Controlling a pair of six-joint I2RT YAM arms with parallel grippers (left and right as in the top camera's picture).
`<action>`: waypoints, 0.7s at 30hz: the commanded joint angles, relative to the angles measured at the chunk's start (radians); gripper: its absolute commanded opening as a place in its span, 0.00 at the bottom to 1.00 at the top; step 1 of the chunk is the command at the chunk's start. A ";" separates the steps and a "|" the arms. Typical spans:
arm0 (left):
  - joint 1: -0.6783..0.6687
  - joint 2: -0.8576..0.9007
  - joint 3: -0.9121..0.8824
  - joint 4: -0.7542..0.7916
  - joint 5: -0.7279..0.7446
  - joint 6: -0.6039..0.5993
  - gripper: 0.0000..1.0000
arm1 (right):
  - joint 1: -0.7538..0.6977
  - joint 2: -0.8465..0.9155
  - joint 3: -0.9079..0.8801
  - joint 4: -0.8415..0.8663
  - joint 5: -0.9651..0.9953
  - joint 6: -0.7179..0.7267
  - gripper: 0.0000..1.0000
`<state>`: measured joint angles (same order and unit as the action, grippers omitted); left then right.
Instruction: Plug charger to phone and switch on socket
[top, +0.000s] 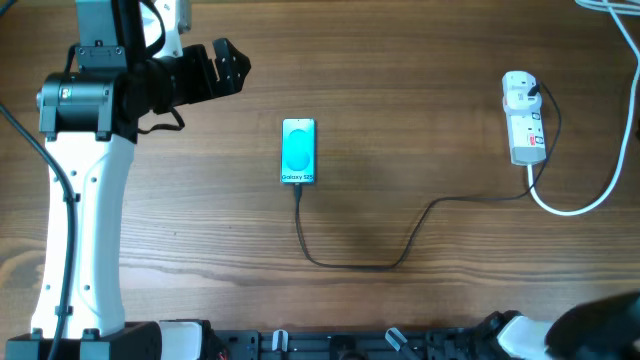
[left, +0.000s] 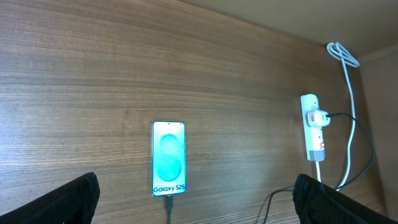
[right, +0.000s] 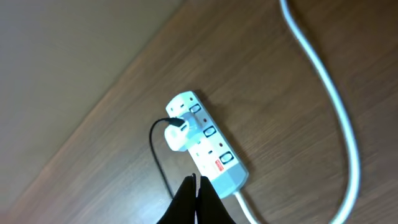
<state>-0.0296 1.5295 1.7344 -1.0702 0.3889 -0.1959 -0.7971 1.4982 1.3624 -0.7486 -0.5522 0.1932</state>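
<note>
The phone lies flat mid-table with its turquoise screen lit; it also shows in the left wrist view. The charger cable meets the phone's bottom edge, loops across the table and ends at a white adapter plugged into the socket. The socket lies at the far right; its red switch mark shows. My left gripper is open and empty, raised to the left of the phone. My right gripper is shut and empty, raised well away from the socket.
A thick white power lead curves from the socket along the right edge and up to the back corner. The left arm's white base stands at the left. A dark part of the right arm shows at the front right.
</note>
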 joint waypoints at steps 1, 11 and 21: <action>0.002 -0.010 0.001 0.003 -0.005 0.005 1.00 | 0.006 0.129 0.016 0.035 -0.145 0.020 0.04; 0.002 -0.010 0.001 0.003 -0.005 0.005 1.00 | 0.094 0.397 0.013 0.174 -0.177 0.093 0.04; 0.002 -0.010 0.001 0.003 -0.005 0.005 1.00 | 0.203 0.518 0.009 0.306 0.016 0.262 0.04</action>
<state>-0.0296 1.5295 1.7344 -1.0698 0.3889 -0.1959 -0.6056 1.9877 1.3632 -0.4614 -0.6086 0.3820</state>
